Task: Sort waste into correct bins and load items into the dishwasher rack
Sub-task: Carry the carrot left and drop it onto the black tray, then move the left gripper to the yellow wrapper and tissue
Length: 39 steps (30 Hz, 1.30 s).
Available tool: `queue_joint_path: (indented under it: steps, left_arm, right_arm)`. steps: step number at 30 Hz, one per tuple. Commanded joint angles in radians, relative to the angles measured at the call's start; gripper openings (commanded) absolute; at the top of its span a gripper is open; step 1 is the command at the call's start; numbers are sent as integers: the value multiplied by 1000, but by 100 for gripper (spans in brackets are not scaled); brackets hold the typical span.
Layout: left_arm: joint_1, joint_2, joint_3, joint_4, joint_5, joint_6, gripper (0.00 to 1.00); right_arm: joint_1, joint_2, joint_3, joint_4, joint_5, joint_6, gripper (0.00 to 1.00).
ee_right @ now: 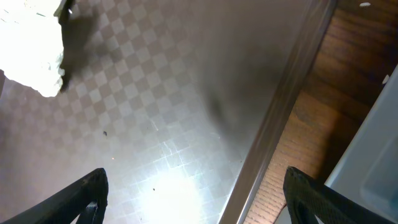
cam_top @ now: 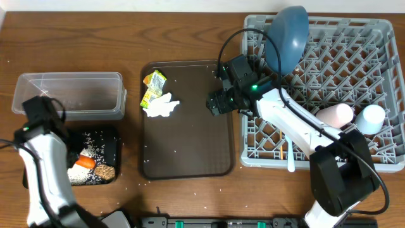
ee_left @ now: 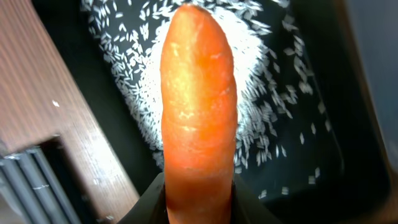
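Carrot [ee_left: 198, 99] gripped by the left gripper [ee_left: 199, 206] above the black tray [cam_top: 111, 147]

The left jaws are clamped on the carrot's thick end, its tip pointing over the white grains [ee_left: 261, 74] scattered in the tray, with a brown oval lump beside them; the clear box [cam_top: 69, 95] sits just behind; the right gripper [ee_right: 196, 199] hangs with fingers spread wide and empty over the brown serving tray [ee_right: 155, 124], where the tissue [cam_top: 161, 106] and wrapper [cam_top: 152, 87] lie touching; the blue plate [cam_top: 288, 35] stands in the rack [cam_top: 380, 145]
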Motion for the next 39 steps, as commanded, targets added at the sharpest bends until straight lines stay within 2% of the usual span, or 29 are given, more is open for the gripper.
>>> queue_joint_path:
  steps: [1,8,10,12,13,19,21,25,28,31,35,39]
  left_arm:
    - [60,73,-16,20,109,-49,8]
    - [80,120,-16,69,123,-90,11]
    - [80,115,-15,68,122,-89,39]
    - [80,103,-11,60,123,-72,53]
    - [80,92,-8,50,123,-56,57]
    - [77,-11,44,-3,132,6,62]
    - [60,-58,61,19,196,79,62]
    - [-39,-127,77,136,384,306,63]
    - [-169,-130,77,215,403,420,63]
    - [-308,-85,77,283,402,529,64]
    - [-468,19,77,379,354,629,76]
    - [-552,132,77,446,272,677,94]
  right_arm:
    - [-3,3,5,-3,0,-15,84]
    - [-3,3,5,-13,0,-15,83]
    - [-3,3,5,-19,0,-15,83]
    - [-3,3,5,-25,0,-15,83]
    - [-3,3,5,-28,0,-16,83]
    - [-3,3,5,-28,0,-19,84]
    - [-3,3,5,-28,0,-19,84]
    - [-3,3,5,-28,0,-19,85]
    - [-5,3,5,-38,42,0,84]
    - [-32,3,5,-55,49,145,85]
    - [-86,3,5,-54,-9,181,84]
    - [-129,3,5,-66,-66,175,84]
